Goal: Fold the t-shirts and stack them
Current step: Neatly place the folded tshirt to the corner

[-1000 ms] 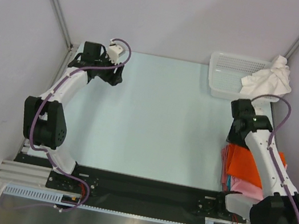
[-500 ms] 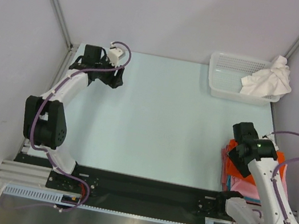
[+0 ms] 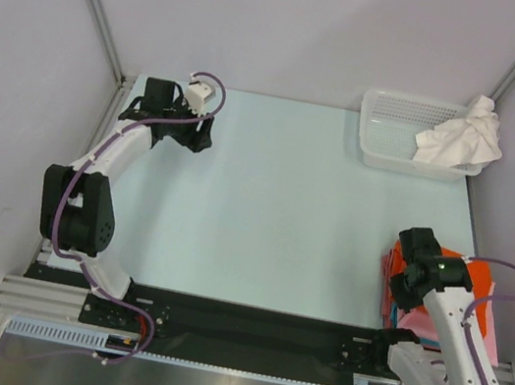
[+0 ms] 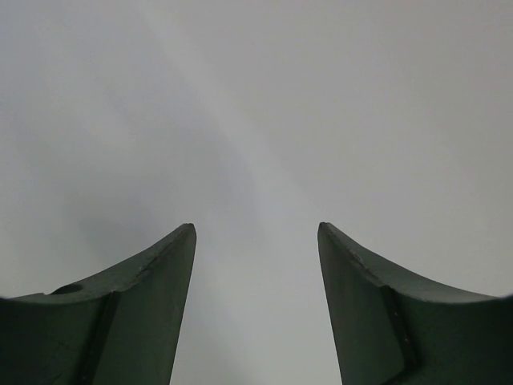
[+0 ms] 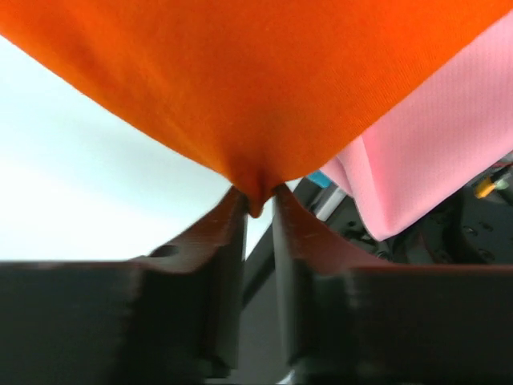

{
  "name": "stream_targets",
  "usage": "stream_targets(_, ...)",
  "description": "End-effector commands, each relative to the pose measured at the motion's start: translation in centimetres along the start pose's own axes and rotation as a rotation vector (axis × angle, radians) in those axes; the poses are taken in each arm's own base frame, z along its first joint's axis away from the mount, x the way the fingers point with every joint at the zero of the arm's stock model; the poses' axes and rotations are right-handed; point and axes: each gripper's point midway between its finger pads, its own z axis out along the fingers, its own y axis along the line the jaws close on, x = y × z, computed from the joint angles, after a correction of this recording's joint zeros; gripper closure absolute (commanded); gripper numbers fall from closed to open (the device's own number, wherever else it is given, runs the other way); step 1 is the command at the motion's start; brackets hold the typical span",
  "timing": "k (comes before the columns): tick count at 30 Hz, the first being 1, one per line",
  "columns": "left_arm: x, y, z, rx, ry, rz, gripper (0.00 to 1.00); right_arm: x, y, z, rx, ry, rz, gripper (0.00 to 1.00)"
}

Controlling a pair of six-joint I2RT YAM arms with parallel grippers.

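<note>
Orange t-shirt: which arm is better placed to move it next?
Right. The right gripper pinches a fold of the orange t-shirt. The left gripper is open and empty near the far left corner of the table, far from it.

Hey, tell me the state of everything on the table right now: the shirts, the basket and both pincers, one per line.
orange t-shirt: top of the stack, edge pinched and lifted.
pink t-shirts: stacked under the orange one.
white t-shirt: crumpled, unfolded, draped over the basket's right end.
basket: upright, far right corner.
left pincer: open, empty.
right pincer: shut on the orange t-shirt.
</note>
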Motion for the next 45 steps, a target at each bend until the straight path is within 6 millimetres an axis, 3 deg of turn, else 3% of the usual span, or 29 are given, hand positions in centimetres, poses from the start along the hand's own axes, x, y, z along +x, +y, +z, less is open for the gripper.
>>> stream_targets(1,-1.9,0.0,-0.9,0.012,-0.066,0.017,0.32,0.1,-0.2,-0.1,-0.014,0.014,0.091,0.86)
stream_targets(3,-1.8,0.0,-0.8,0.011,-0.063,0.017,0.32,0.2,-0.3,-0.2,-0.009,0.023,0.084,1.00)
stream_targets(6,-1.6,0.1,-0.8,0.010,-0.063,0.016,0.32,-0.5,-1.3,-0.7,0.005,0.030,0.084,1.00)
stream_targets(10,-1.7,0.2,-0.8,0.010,-0.064,0.015,0.32,-1.0,-1.2,-2.2,-0.005,0.061,0.049,1.00)
stream_targets(15,-1.7,0.3,-0.7,0.007,-0.067,0.014,0.32,-1.9,-3.3,-3.3,0.108,0.120,-0.046,1.00)
stream_targets(25,-1.1,0.6,-0.4,0.003,-0.052,0.009,0.32,-0.9,-2.7,-3.3,0.107,0.228,-0.150,0.99)
stream_targets(26,-1.2,0.7,-0.5,0.001,-0.053,0.009,0.32,-0.8,-2.6,-3.3,0.107,0.238,-0.157,0.92)
stream_targets(27,-1.2,0.8,-0.5,-0.002,-0.052,0.010,0.32,-0.7,-2.6,-3.3,0.111,0.252,-0.163,0.74)
stream_targets(30,-1.1,0.8,-0.4,0.000,-0.049,0.009,0.32,-0.6,-2.3,-3.0,0.109,0.264,-0.174,0.37)
stream_targets(32,-1.2,0.9,-0.4,0.001,-0.046,0.010,0.31,0.1,-0.5,-3.1,0.013,0.315,-0.200,0.28)
stream_targets(34,-1.3,0.9,-0.3,0.007,-0.043,0.008,0.32,-0.1,2.6,-3.5,-0.128,0.329,-0.202,0.22)
stream_targets(36,-1.1,0.8,-0.4,0.010,-0.034,0.006,0.32,-3.0,5.8,-4.8,-0.250,0.216,-0.225,0.17)
stream_targets(38,-1.1,0.9,-0.5,0.007,-0.028,0.016,0.31,-5.7,7.7,-5.5,-0.300,0.117,-0.264,0.10)
stream_targets(39,-0.9,0.8,-0.7,0.007,-0.018,0.019,0.31,-8.0,9.4,-6.5,-0.361,0.027,-0.282,0.00)
stream_targets(42,-0.5,0.5,-1.2,0.009,0.003,0.026,0.30,-9.9,13.8,-7.0,-0.527,-0.037,-0.324,0.00)
stream_targets(45,0.0,0.2,-2.1,0.006,0.016,0.017,0.30,-11.8,16.6,-6.4,-0.611,-0.120,-0.312,0.00)
